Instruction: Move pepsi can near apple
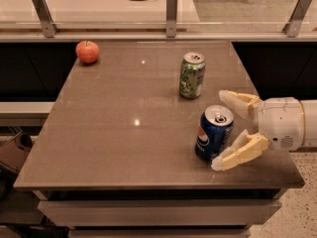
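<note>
Your gripper (218,131) is holding its jaws spread, the pepsi can (212,135) standing between their tips. You're probably handling light, slick, dentable aluminium, so take it mid-body.

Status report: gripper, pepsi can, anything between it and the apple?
Gripper open, right of pepsi can. Can upright, not gripped; apple at far left corner. Green can behind, off the line.

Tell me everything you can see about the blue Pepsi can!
The pepsi can is dark blue shiny metal with a round red, white and blue logo and a silver top. It stands upright on the brown table, near the front right edge. The end effector reaches in from the right, its open fingers on either side of the can, not closed on it. The apple sits far off at the back left corner.
</note>
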You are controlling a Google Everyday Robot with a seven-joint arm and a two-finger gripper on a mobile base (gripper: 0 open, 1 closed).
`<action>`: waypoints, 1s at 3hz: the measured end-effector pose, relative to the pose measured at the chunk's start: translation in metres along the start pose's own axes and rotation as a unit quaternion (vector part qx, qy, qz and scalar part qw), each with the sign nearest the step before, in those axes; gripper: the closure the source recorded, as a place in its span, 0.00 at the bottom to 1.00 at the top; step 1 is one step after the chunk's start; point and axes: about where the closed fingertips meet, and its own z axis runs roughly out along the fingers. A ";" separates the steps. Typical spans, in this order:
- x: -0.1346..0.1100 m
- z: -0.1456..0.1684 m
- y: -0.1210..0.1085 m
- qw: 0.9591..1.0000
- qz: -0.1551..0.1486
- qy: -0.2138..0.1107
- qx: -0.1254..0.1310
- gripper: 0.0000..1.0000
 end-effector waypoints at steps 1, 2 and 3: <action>0.005 0.009 0.000 1.000 0.003 -0.019 0.000 0.18; 0.004 0.010 0.001 1.000 0.002 -0.018 -0.001 0.42; 0.002 0.011 0.002 1.000 0.000 -0.018 -0.003 0.65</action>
